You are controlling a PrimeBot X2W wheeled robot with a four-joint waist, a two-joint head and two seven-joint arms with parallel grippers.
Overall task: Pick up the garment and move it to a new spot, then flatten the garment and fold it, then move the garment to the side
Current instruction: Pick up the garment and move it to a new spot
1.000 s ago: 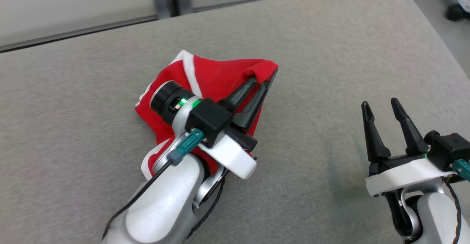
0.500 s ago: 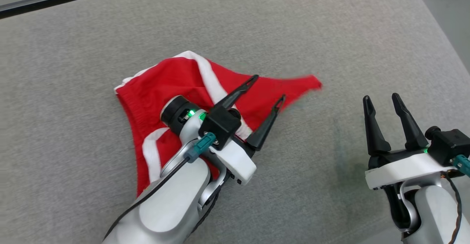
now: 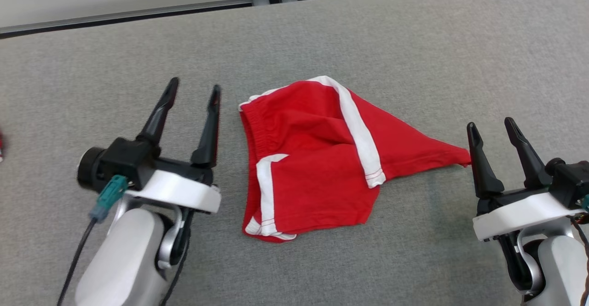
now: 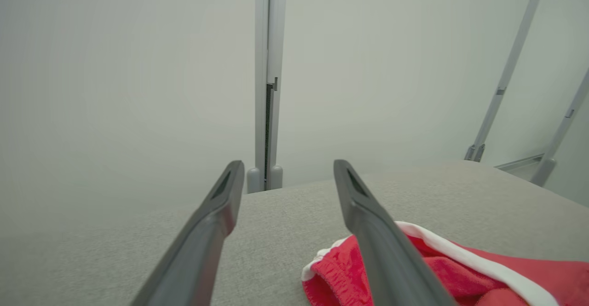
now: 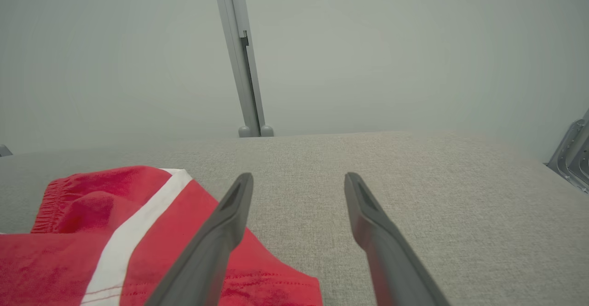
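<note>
Red garment (image 3: 317,158) with white stripes lies rumpled mid-tabletop (image 3: 414,43), on grey fabric, with pale wall panels (image 4: 138,66) behind it. You'll see the left gripper (image 3: 194,85) beside its left edge, fingers wide and empty; a second ago they pinched its corner. The right gripper (image 3: 490,124), fingers apart and empty, stands at its right tip.

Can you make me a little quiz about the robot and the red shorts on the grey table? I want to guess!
1. True or false: the left gripper is holding the red shorts.
2. What colour are the stripes on the shorts? A white, B blue, C yellow.
3. Fill the gap: the shorts' long pointed corner reaches toward the ____ gripper.
Key: 1 false, it is open and empty, beside the shorts; 2 A; 3 right, the right gripper.
</note>
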